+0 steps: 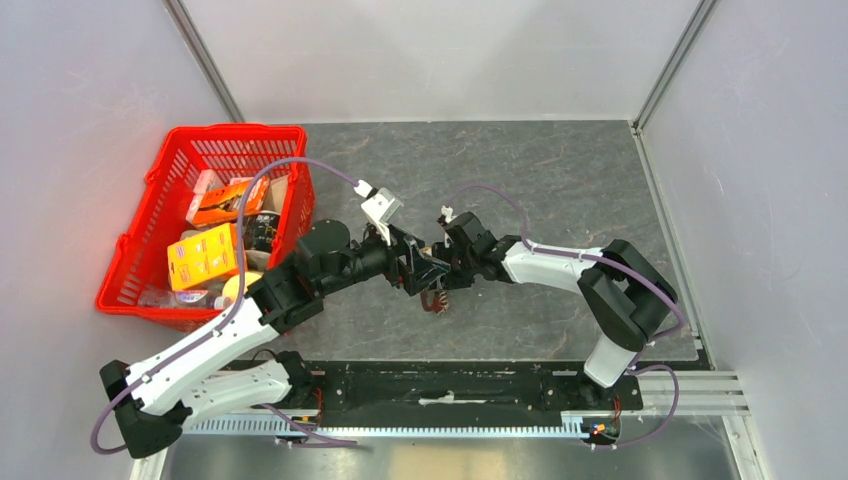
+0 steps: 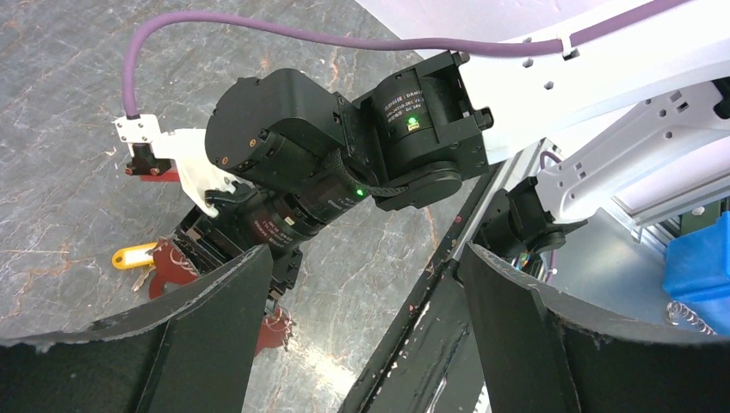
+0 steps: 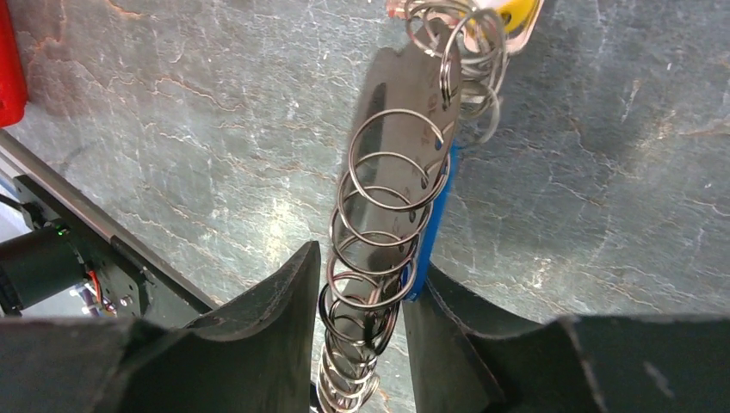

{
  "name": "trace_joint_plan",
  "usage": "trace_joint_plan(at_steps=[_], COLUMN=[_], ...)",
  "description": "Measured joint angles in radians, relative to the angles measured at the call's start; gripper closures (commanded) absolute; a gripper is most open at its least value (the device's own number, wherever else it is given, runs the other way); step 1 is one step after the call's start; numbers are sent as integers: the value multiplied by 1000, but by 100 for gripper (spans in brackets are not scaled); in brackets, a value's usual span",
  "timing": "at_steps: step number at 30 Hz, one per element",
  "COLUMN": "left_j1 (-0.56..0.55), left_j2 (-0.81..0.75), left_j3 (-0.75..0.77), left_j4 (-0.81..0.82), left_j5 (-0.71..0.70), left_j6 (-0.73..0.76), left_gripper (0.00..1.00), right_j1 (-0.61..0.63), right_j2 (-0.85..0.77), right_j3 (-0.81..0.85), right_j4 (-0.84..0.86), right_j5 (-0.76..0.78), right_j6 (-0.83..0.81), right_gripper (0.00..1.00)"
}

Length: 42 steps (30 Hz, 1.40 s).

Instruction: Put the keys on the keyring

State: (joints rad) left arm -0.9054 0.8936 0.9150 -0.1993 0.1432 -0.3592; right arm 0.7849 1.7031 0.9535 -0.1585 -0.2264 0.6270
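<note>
Loops of silver wire crowd the keyring (image 3: 387, 198), a grey metal strip in the right gripper (image 3: 366, 275), whose fingers are opening around it over the desk (image 3: 215, 129). A blue key (image 3: 428, 249) lies against its back and a yellow key (image 3: 516, 10) shows at its far end. The left gripper (image 2: 366, 258) gapes wide, holding nothing.

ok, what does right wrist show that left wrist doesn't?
Only right wrist: the keyring, a grey metal piece carrying a stack of silver rings, held between the fingers of the right gripper, with a blue piece behind it, plus a corner of the red basket.
Only left wrist: the right arm's wrist seen from outside, the left gripper open and empty, and the table-edge rail.
Both: the yellow key tag and the grey stone-pattern mat.
</note>
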Motion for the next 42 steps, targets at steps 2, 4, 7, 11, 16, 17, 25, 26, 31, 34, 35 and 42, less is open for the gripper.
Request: trace_joint_plan(at_steps=[2, 4, 7, 11, 16, 17, 25, 26, 31, 34, 35, 42], left_j1=[0, 0, 0, 0, 0, 0, 0, 0, 0, 0, 0, 0], left_j2=[3, 5, 5, 5, 5, 5, 0, -1, 0, 3, 5, 13], left_j3=[0, 0, 0, 0, 0, 0, 0, 0, 0, 0, 0, 0], left_j4=[0, 0, 0, 1, 0, 0, -6, -8, -15, -21, -24, -42], left_j5=[2, 7, 14, 17, 17, 17, 3, -3, -20, -34, -38, -64], left_j6=[0, 0, 0, 0, 0, 0, 1, 1, 2, 10, 13, 35], left_gripper=[12, 12, 12, 12, 12, 12, 11, 11, 11, 11, 11, 10], right_j1=[0, 0, -1, -4, -7, -8, -26, -29, -44, -52, -56, -69], right_j2=[0, 0, 0, -6, -19, -26, -183, -206, -342, -427, -450, -491], right_j3=[-3, -5, -12, -32, -43, -45, -55, -56, -63, -62, -60, 42], right_j4=[-1, -4, -9, -20, -29, -32, -76, -84, -123, -163, -183, -352], right_j5=[8, 22, 50, 81, 101, 105, 178, 190, 239, 283, 300, 396], right_j6=[-2, -7, -11, -19, -24, -26, -61, -64, -87, -104, -109, -143], right_gripper=[53, 53, 52, 51, 50, 49, 18, 14, 3, 3, 3, 3])
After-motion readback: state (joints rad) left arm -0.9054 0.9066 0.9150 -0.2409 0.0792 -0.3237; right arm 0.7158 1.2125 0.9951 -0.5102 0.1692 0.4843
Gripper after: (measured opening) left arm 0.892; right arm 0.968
